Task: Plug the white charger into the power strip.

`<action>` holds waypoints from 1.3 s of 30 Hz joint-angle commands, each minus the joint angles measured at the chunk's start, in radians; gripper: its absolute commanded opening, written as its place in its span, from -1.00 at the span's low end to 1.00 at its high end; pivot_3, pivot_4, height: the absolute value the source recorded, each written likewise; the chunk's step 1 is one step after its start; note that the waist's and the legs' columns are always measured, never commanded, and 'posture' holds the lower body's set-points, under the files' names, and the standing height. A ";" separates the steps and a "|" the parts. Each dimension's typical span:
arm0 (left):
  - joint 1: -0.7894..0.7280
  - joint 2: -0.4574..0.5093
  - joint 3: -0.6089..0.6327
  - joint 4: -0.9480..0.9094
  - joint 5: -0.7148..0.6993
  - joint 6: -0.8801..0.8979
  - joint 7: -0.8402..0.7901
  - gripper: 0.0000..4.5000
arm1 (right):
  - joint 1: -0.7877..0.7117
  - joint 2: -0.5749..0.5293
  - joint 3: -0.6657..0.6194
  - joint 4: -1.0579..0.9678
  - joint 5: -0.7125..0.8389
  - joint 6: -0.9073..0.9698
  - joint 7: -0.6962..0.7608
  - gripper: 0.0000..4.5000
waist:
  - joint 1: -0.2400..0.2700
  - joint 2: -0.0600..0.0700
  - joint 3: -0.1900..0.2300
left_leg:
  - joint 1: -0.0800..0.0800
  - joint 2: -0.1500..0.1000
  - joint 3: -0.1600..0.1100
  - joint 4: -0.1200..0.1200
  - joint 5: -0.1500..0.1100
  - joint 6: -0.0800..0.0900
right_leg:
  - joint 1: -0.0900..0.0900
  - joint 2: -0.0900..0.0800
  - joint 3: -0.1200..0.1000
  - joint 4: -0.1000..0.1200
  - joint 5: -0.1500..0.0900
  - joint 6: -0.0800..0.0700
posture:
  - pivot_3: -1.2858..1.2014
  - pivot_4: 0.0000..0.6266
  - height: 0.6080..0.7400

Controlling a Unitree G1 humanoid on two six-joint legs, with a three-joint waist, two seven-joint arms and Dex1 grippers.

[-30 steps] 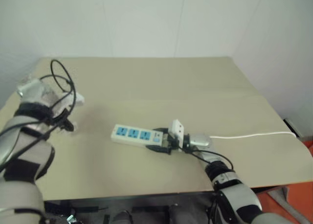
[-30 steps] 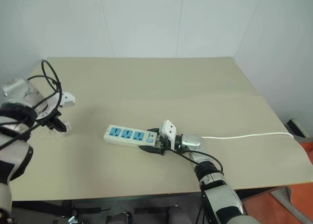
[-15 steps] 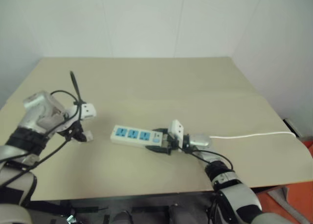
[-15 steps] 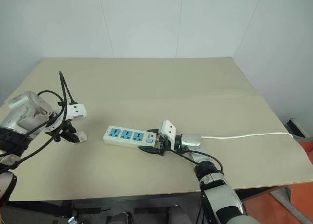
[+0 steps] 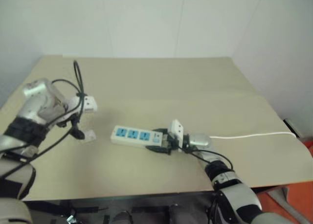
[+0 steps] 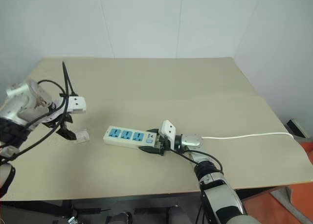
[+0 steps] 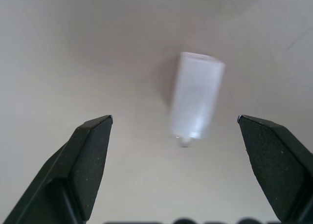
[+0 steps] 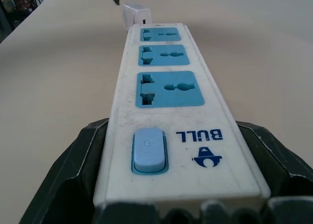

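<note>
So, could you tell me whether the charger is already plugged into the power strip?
No, the charger lies on the table, apart from the power strip, with the open left pincer above it.

Silver-grey arms, black cables, black jaws

Right tool [image 8: 181, 170] clamps power strip [image 8: 166, 94]; charger [image 8: 134, 13] apparently beyond it

Beige table [image 6: 195, 87], power strip [image 6: 129, 136], white charger [image 6: 81, 135]
</note>
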 commanded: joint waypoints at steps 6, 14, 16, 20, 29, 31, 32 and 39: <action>-0.125 -0.072 -0.169 0.105 0.018 -0.071 -0.029 0.99 | -0.008 0.000 0.005 -0.011 -0.001 0.010 0.010 0.53 | 0.001 0.000 0.000 | -0.001 0.000 0.000 0.001 0.000 0.000 | 0.000 0.000 0.000 0.001 0.000 0.000 | 0.03 -0.52 1.00; -0.156 -0.124 -0.238 0.153 0.013 -0.105 -0.029 0.99 | 0.006 -0.006 0.004 -0.032 0.002 0.022 0.006 0.53 | 0.001 0.000 0.000 | -0.001 0.000 0.000 0.001 0.000 0.000 | 0.000 0.000 0.000 0.001 0.000 0.000 | 0.03 -0.52 1.00; -0.153 -0.129 -0.247 0.147 0.008 -0.101 -0.029 0.99 | 0.009 -0.007 0.003 -0.037 0.003 0.027 0.004 0.53 | 0.001 0.000 0.000 | -0.001 0.000 0.000 0.001 0.000 0.000 | 0.000 0.000 0.000 0.001 0.000 0.000 | 0.03 -0.52 1.00; -0.139 -0.129 -0.257 0.141 0.016 -0.103 -0.029 0.99 | 0.016 -0.009 0.003 -0.050 0.004 0.034 -0.001 0.53 | 0.001 0.000 0.000 | -0.001 0.000 0.000 0.001 0.000 0.000 | 0.000 0.000 0.000 0.001 0.000 0.000 | 0.03 -0.52 1.00; -0.104 -0.136 -0.260 0.131 0.029 -0.085 -0.029 0.99 | 0.021 -0.010 0.002 -0.060 0.006 0.043 -0.005 0.53 | 0.002 0.000 0.000 | -0.001 0.000 0.000 0.001 0.000 0.000 | 0.000 0.000 0.000 0.001 0.000 0.000 | 0.03 -0.52 1.00; -0.097 -0.143 -0.254 0.130 0.041 -0.080 -0.029 0.99 | 0.020 -0.011 0.002 -0.061 0.006 0.044 -0.004 0.53 | 0.002 0.000 0.000 | -0.001 0.000 0.000 0.001 0.000 0.000 | 0.000 0.000 0.000 0.001 0.000 0.000 | 0.03 -0.52 1.00; -0.093 -0.147 -0.249 0.131 0.047 -0.079 -0.029 0.91 | 0.021 -0.011 0.002 -0.062 0.006 0.045 -0.005 0.53 | 0.002 0.000 0.000 | -0.001 0.000 0.000 0.001 0.000 0.000 | 0.000 0.000 0.000 0.001 0.000 0.000 | 0.03 -0.52 1.00; -0.061 -0.165 -0.209 0.117 0.091 -0.077 -0.014 0.02 | 0.022 -0.014 0.000 -0.066 0.007 0.047 -0.007 0.53 | 0.002 0.000 0.000 | -0.001 0.000 0.000 0.001 0.000 0.000 | -0.001 0.000 0.000 0.001 0.000 0.000 | 0.03 -0.52 1.00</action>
